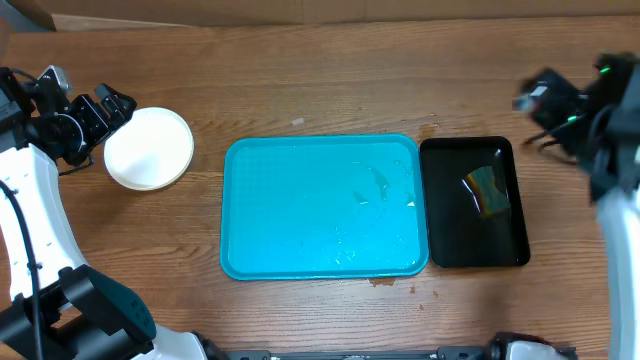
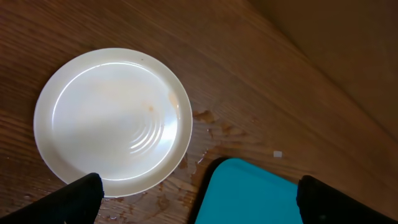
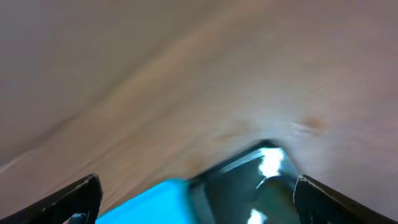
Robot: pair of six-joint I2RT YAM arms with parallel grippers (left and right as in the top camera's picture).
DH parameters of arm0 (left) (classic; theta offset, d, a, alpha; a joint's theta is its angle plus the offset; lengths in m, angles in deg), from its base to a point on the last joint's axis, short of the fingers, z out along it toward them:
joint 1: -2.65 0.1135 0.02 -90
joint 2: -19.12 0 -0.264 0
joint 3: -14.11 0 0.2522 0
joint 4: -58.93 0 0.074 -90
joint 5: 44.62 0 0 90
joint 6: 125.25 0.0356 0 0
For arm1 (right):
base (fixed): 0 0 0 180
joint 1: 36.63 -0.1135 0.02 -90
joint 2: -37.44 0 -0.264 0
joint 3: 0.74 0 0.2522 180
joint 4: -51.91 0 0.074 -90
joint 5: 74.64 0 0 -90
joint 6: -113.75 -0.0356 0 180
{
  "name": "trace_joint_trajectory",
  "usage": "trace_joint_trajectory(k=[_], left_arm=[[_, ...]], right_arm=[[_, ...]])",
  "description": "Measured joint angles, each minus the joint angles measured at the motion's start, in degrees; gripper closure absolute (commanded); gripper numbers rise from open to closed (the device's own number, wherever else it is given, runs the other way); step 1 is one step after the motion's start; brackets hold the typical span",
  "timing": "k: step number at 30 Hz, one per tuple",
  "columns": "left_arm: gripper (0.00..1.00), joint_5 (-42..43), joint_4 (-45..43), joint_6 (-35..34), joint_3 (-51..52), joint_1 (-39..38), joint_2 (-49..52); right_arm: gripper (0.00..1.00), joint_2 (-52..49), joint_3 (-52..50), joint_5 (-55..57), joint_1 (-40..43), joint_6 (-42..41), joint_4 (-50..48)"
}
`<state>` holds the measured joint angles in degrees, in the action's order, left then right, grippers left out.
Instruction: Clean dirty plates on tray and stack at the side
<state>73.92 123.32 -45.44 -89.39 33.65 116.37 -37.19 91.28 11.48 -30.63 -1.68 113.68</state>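
Note:
A white plate, or a stack of them, sits on the wood left of the turquoise tray [image 1: 322, 206]; I cannot tell how many there are. The plate [image 2: 112, 121] shows faint smears in the left wrist view, with the tray corner [image 2: 249, 193] to its right. The tray holds no plates, only wet streaks. My left gripper [image 1: 108, 108] is open and empty just left of the plate; its fingertips [image 2: 198, 200] frame the plate edge and the tray corner. My right gripper [image 1: 535, 100] is open and empty at the far right, above the black tray; its fingers [image 3: 198, 199] show at the bottom corners.
A narrow black tray [image 1: 474, 203] lies right of the turquoise tray with a yellow-green sponge [image 1: 488, 190] in it; it is blurred in the right wrist view [image 3: 255, 186]. Wet spots [image 2: 205, 118] mark the wood between plate and tray.

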Motion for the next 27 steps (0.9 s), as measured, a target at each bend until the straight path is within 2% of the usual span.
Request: trace_joint_trajectory(k=[6, 9, 12, 18, 27], left_arm=[[0.00, 0.0, 0.0, 0.1, 0.0, 0.0, 0.0], [0.00, 0.0, 0.0, 0.1, 0.0, 0.0, 0.0], [0.00, 0.0, 0.0, 0.1, 0.0, 0.0, 0.0], [0.00, 0.0, 0.0, 0.1, 0.0, 0.0, 0.0], [0.00, 0.0, 0.0, 0.1, 0.0, 0.0, 0.0]], right_arm=[[0.00, 16.7, 0.0, 1.4, -15.4, 1.2, -0.7], [0.00, 24.2, -0.7, 3.8, -17.6, 4.1, -5.7], [0.00, 32.6, -4.6, 5.6, -17.4, 7.6, -15.1], [0.00, 50.0, -24.4, 6.9, -13.0, 12.1, -36.1], [0.00, 65.9, -54.2, 7.3, -10.1, 13.4, -49.9]])
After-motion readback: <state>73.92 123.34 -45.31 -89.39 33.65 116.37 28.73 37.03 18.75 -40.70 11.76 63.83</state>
